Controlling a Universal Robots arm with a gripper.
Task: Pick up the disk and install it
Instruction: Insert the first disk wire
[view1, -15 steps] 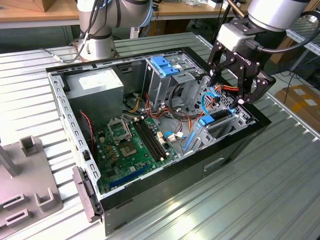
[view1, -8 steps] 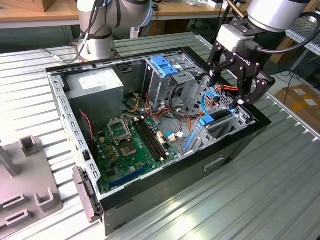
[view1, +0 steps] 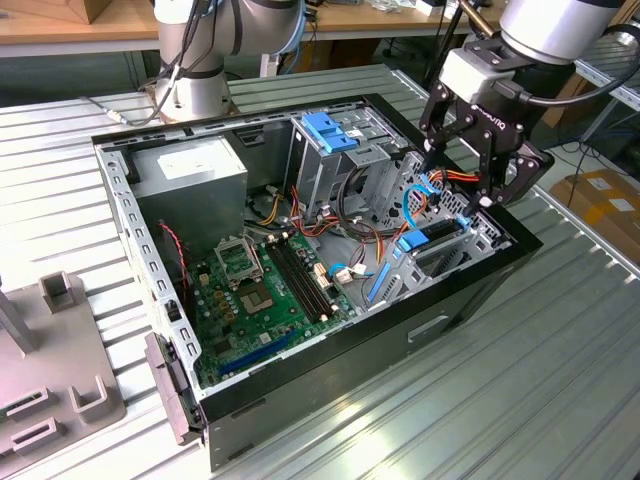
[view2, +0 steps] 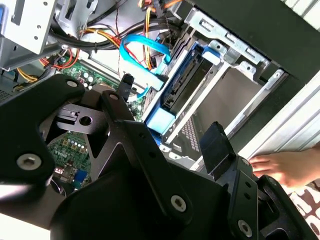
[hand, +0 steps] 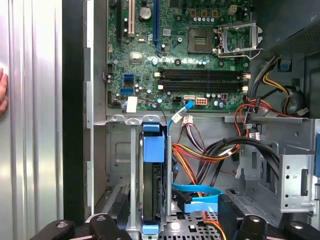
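The gripper (view1: 458, 180) hangs above the open computer case (view1: 470, 290), over the end of the case at the exterior view's right. Its jaws are spread wide and hold nothing. In the second wrist view the two black fingers (view2: 216, 145) stand well apart, clear of every part inside the case.

The disk (view1: 432, 236) sits inside the case, on edge in a metal bay just inside the case wall, below the gripper. In the first wrist view the disk (hand: 156, 190) shows as a narrow dark slab between two upright bay rails. The bright blue bracket (hand: 153, 147) caps the end that faces the motherboard (hand: 190, 50). In the second wrist view the disk (view2: 182, 82) lies slotted lengthwise in the bay. A light blue flat cable (view2: 145, 50) loops just beside it.

A person's hand (view2: 287, 167) rests on the ribbed table (view1: 560, 380) outside the case (touching neither case nor gripper).
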